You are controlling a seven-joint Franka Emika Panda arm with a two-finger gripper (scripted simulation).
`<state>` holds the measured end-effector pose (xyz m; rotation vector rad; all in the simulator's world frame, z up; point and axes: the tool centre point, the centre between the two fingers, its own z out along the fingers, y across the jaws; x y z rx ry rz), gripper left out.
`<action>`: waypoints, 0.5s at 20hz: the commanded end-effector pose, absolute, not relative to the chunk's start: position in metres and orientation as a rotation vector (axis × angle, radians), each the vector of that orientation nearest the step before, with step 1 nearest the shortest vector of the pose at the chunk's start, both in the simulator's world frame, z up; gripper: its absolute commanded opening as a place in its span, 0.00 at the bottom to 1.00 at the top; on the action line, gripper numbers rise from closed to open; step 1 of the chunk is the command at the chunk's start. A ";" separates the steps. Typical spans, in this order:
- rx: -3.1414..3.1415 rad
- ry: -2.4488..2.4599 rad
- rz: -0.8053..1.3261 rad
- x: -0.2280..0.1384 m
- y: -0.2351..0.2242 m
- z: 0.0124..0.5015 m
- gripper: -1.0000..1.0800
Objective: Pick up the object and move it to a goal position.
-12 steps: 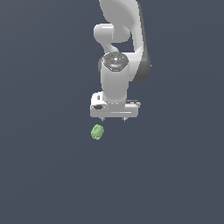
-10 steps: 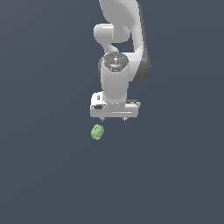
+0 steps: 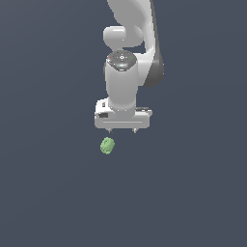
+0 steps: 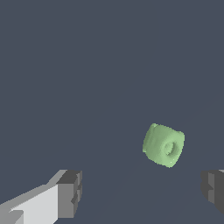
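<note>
The tool (image 3: 122, 130) hangs with its jaws spread wide and nothing between them. The small light-green object (image 3: 107, 145) lies on the dark table (image 3: 48, 193), just below the tool and a little toward the exterior view's left; in the wrist view it sits nearer one finger than the other, not yet centred. From where I stand, hardly any of the job is done: lining up, closing, lifting and carrying to the goal all remain, and no goal marker shows.
</note>
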<state>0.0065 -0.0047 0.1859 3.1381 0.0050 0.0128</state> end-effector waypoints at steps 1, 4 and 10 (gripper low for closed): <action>3.138 0.009 0.016 0.007 -0.005 0.187 0.96; 3.139 -0.009 0.013 0.007 -0.007 0.183 0.96; 3.139 -0.147 0.009 0.006 -0.025 0.161 0.96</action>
